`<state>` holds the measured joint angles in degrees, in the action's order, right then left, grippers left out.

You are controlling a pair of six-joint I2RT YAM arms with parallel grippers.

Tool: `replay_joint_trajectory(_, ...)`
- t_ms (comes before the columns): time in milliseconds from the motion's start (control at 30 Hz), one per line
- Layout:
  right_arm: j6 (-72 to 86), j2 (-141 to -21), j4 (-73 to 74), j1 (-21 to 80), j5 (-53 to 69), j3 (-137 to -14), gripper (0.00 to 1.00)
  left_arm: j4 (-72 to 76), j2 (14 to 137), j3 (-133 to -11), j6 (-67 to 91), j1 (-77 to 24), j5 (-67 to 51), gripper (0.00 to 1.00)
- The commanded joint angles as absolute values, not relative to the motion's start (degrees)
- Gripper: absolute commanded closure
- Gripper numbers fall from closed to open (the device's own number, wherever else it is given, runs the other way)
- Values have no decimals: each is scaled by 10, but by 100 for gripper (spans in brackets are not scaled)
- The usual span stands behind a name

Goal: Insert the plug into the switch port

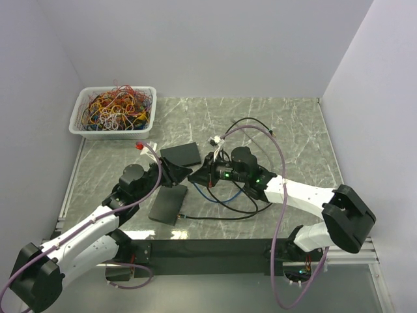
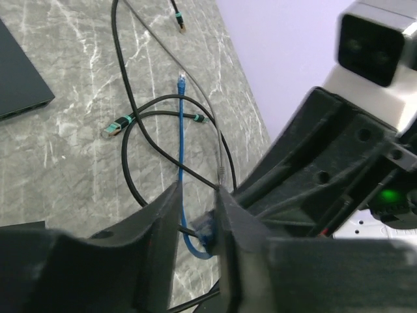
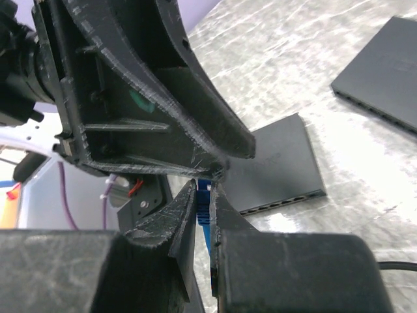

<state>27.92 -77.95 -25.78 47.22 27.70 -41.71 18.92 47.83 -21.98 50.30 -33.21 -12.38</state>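
Observation:
A blue plug (image 3: 204, 203) on a blue cable (image 1: 210, 193) is pinched between the fingers of my right gripper (image 3: 204, 190), which is shut on it above the table. My left gripper (image 2: 197, 195) meets it from the left. Its jaws straddle the same blue plug (image 2: 207, 229) with a gap left on one side, so it is open. In the top view both grippers, left (image 1: 184, 173) and right (image 1: 203, 171), touch tips between two black switches. One switch (image 1: 181, 154) lies behind them, the other (image 1: 168, 204) in front. A row of ports shows on the near switch (image 3: 280, 166).
A white basket (image 1: 79, 128) full of tangled coloured cables stands at the back left. Black cables (image 1: 251, 207) loop over the table under the right arm. One black cable ends in a teal-banded plug (image 2: 117, 128). The blue cable's free end (image 2: 182, 81) lies on the marble.

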Motion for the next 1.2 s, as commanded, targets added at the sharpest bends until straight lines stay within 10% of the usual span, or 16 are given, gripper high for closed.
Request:
replay_joint_trajectory(0,298,-786,-322,472,331,-417,100,201,477,-220,503,-334,-105,70)
replay_joint_trajectory(167,301,-793,-322,472,322,-417,100,187,472,-226,500,-335,-91,100)
replay_joint_trajectory(300,301,-788,-311,470,299,-424,100,168,468,-229,497,-335,-81,99)
replay_joint_trajectory(500,273,-778,-269,468,265,-437,31,54,468,-263,539,-336,-2,100)
replay_joint_trajectory(1167,287,-837,-296,471,290,-449,41,-61,492,-337,595,-336,29,99)
